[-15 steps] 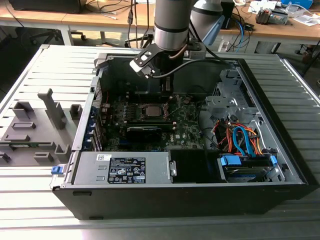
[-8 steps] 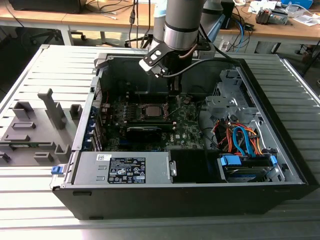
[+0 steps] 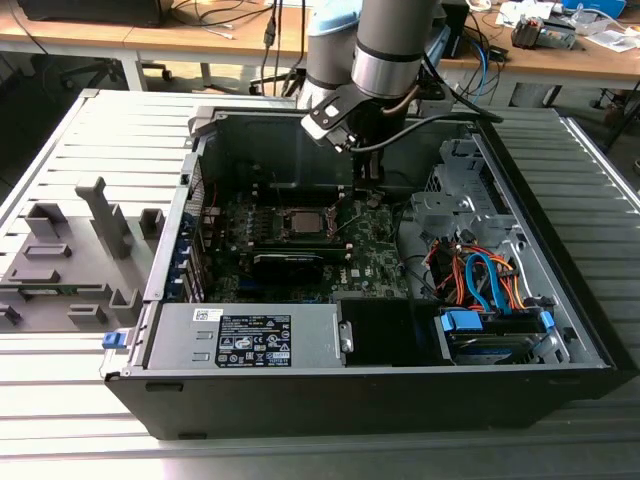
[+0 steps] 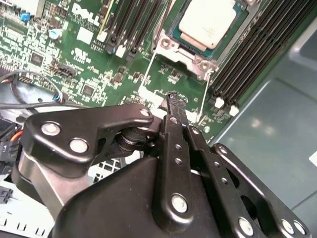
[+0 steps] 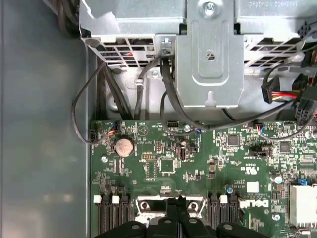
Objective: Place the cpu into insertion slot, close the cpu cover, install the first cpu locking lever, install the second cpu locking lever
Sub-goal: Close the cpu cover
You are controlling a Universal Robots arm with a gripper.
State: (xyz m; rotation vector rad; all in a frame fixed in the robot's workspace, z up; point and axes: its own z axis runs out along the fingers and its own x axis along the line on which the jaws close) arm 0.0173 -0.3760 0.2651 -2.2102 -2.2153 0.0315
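Hovering over the green circuit board (image 3: 345, 265) in the exterior view, the jaws hang with the cpu (image 3: 303, 222) at their eight o'clock. Second wrist view now: jaws pressed together, gripping nothing, cpu seated in the insertion slot (image 4: 167, 43) just past their tips. First wrist view: closed jaws, slot rim just beside them.

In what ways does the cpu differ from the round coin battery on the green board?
The cpu is square; the coin battery is round. The cpu's top is pale silver; the coin battery looks coppery. The cpu sits between long black slots; the coin battery sits near the board's edge. Both lie flat on the green board.
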